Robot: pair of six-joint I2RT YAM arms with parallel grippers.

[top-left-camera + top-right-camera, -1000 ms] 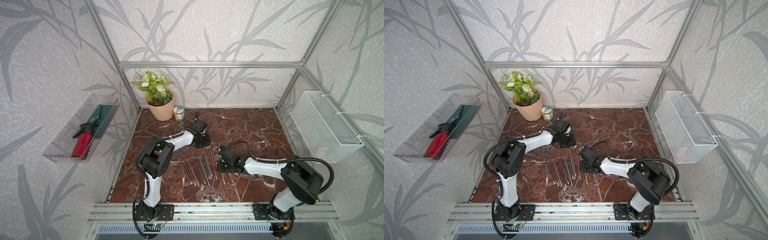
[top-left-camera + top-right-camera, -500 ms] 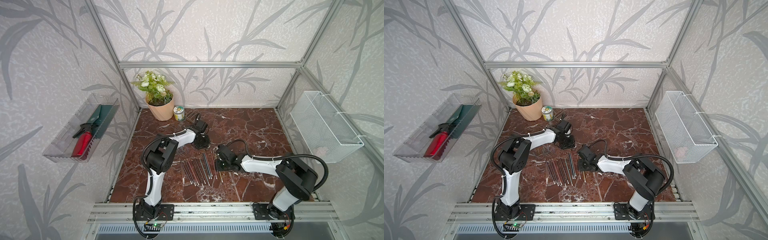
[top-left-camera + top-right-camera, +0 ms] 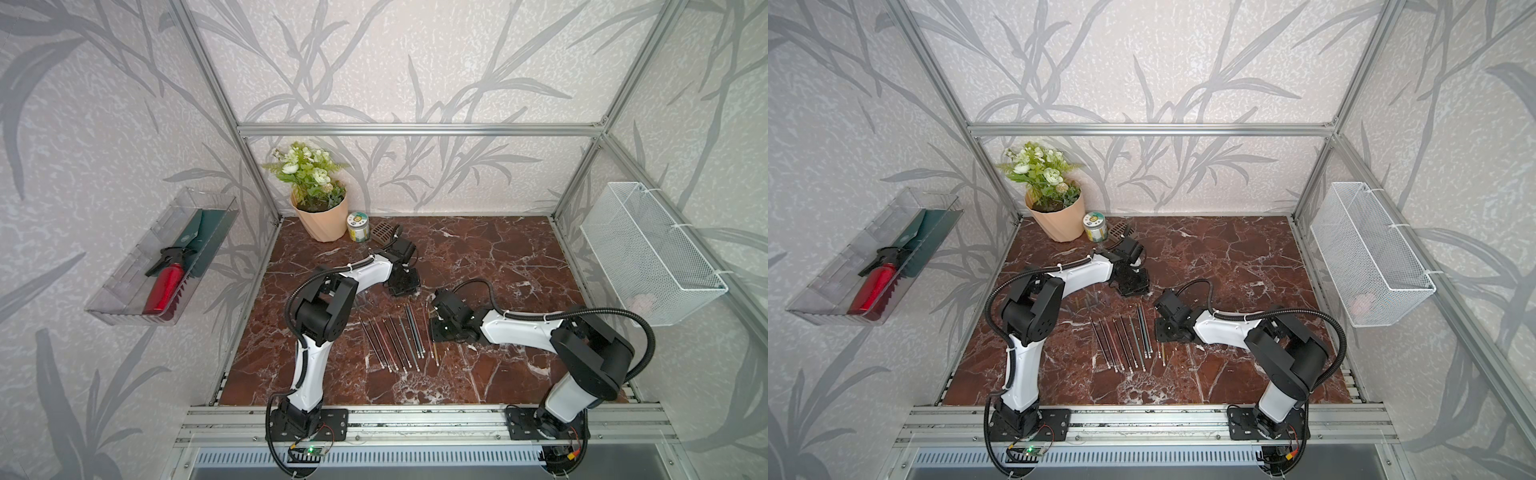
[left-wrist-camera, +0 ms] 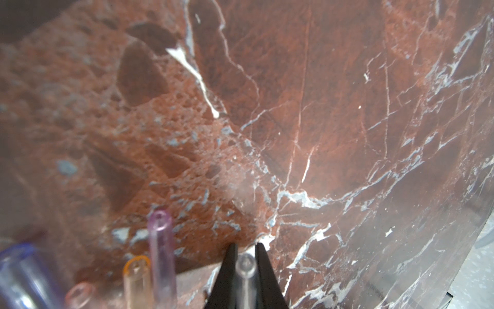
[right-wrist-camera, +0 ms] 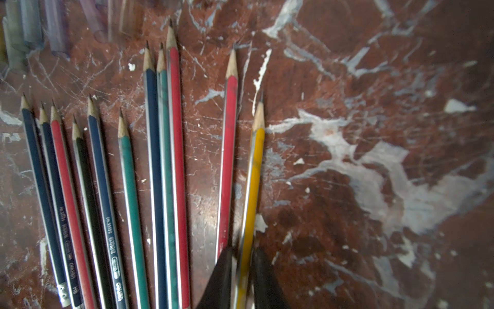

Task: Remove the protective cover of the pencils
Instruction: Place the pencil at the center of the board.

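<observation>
In both top views the left arm [image 3: 365, 272] is reaching from its base at the lower edge up toward the frame's centre, with its wrist bending down over the tabletop [image 3: 490, 257] just beyond the pencil tips. The right arm [image 3: 519, 332] is lying low and stretching leftward from the lower right, its wrist sitting just right of the pencils [image 3: 397, 336]. The pencils are lying in a loose fan at the middle of the tabletop, pointing toward the back wall, and the right wrist view is showing their sharpened tips. The left jaws are pinching a clear cap [image 4: 246, 267] and standing nearly closed, with loose caps [image 4: 160, 240] lying just beside them. The right jaws are standing narrow, straddling the yellow pencil [image 5: 252, 187] at the fan's outer edge; whether they are pressing it cannot be told. Open marble is spreading across the right and back of the tabletop, while the flower pot [image 3: 324, 220] and a small jar [image 3: 358, 226] are crowding its upper-left corner.
</observation>
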